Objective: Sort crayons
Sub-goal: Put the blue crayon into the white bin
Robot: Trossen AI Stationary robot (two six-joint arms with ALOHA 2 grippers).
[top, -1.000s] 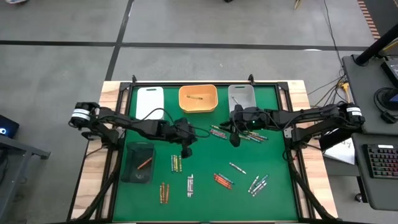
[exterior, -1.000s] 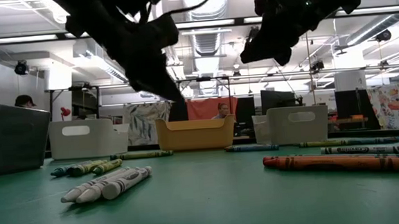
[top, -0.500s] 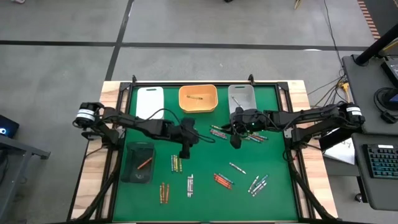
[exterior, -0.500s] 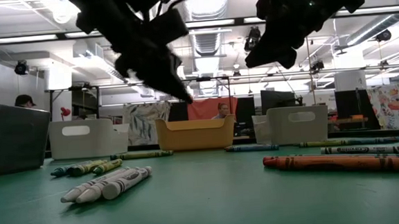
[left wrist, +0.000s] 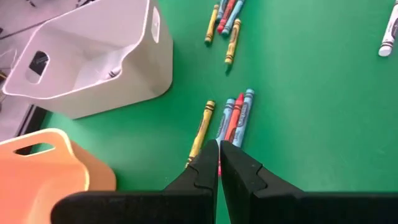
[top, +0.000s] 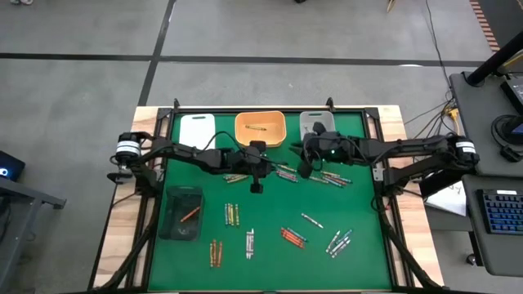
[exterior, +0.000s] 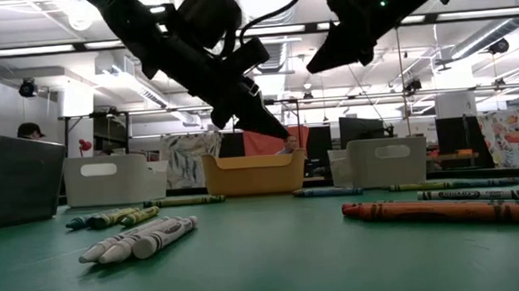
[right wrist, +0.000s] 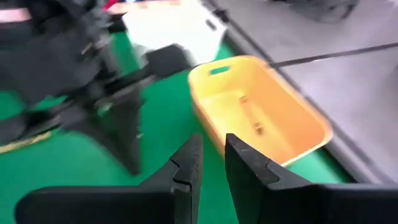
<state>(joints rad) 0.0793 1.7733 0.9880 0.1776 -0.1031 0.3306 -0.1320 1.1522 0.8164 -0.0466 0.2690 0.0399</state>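
Crayons (left wrist: pixel 231 119) just beyond closed left gripper (left wrist: pixel 219 163); apart

Robotics lab or workshop floor.
Exposed ceiling ducts (exterior: pixel 269 5), strip lights, benches behind; a keyboard (top: pixel 500 214) desk at 3 o'clock; grey concrete floor.

Right wrist view is motion-blurred: the left arm (right wrist: pixel 93 93) is a dark smear, and the stick in the orange tray (right wrist: pixel 261 118) can't be told for colour. The right gripper (right wrist: pixel 211 162) pinches nothing (gap betw. fingers looks empty). In the low view both arms' upper parts are cut off at top edge. Left wrist view crops the orange tray and a whitish crayon (left wrist: pixel 387 37) at the edges.
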